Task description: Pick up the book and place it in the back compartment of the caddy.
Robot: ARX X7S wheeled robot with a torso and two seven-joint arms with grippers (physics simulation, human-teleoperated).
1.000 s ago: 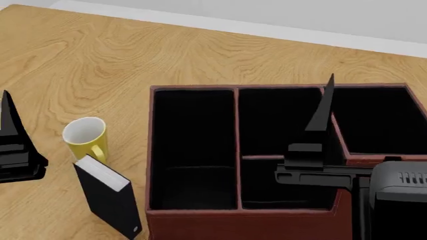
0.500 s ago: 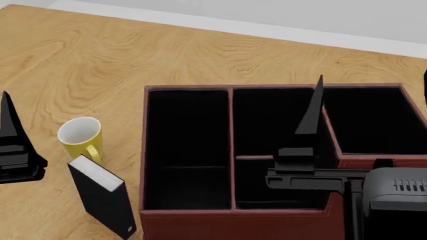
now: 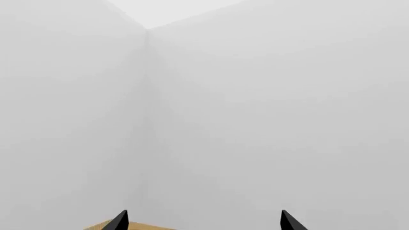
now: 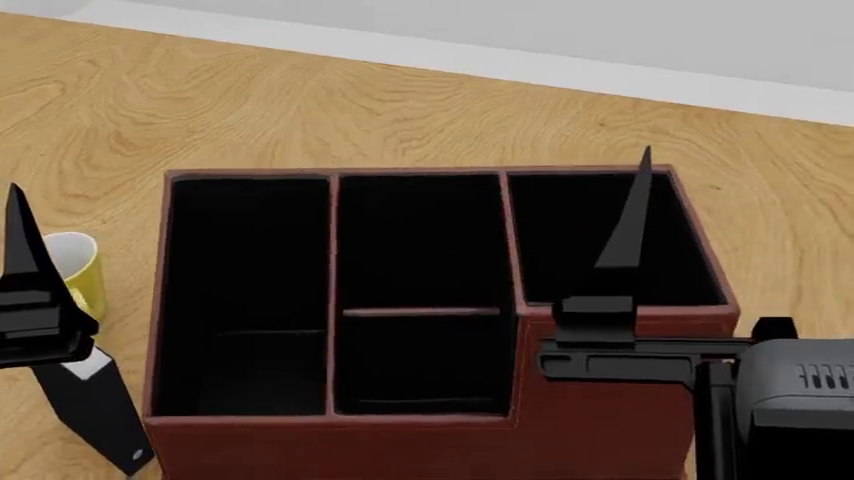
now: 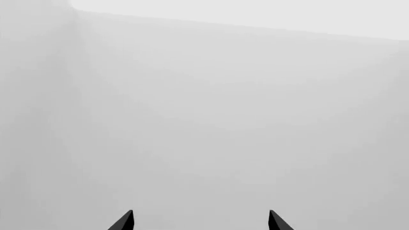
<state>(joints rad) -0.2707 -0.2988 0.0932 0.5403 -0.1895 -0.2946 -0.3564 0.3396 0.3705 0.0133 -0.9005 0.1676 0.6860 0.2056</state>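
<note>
The dark red-brown caddy [image 4: 607, 400] fills the middle of the head view. Its back compartment [image 4: 420, 365] is the short black slot in the divided middle column, and nothing shows in it. The black book [image 4: 100, 415] stands tilted outside the caddy's left wall, its top hidden behind my left gripper [image 4: 20, 260]. My right gripper [image 4: 625, 235] points up over the caddy's right section. Both wrist views face a blank grey wall. In them the left gripper [image 3: 201, 223] and the right gripper [image 5: 199, 221] show only fingertips set wide apart, open, with nothing between.
A yellow mug [image 4: 74, 265] stands on the wooden table [image 4: 400, 110] left of the caddy, partly behind my left gripper. A pale wall strip [image 4: 534, 65] runs along the table's far edge.
The head view has swung right, so the caddy, mug and book have slid left in the picture. The book's top is now behind my left gripper. Both grippers stay open.
</note>
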